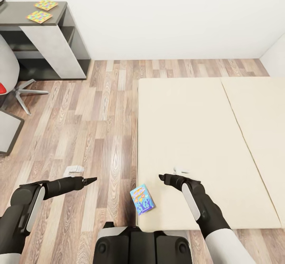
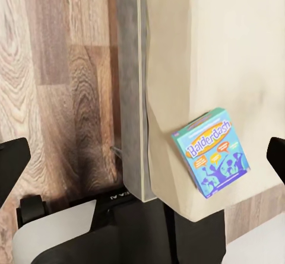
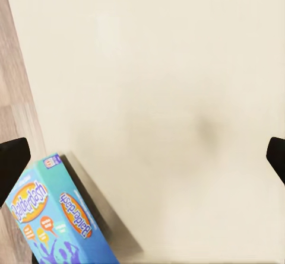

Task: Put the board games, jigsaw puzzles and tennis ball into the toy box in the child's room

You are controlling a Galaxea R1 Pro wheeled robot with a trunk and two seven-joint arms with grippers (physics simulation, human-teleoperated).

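The wood floor [image 1: 99,109] is wide and bare ahead of the left claw [image 1: 93,180]. The big cream bed [image 1: 206,137] lies under and beyond the right claw [image 1: 161,176], with lots of flat room on top. Far past the left claw stands the dark counter [image 1: 59,16], and two bright jigsaw puzzles [image 1: 39,17] lie flat on it, side by side and apart. The small blue board game [image 1: 142,199] sits between the two claws, right at the bed's near corner, hanging a bit over the edge. Both claws are spread wide and hold nothing.
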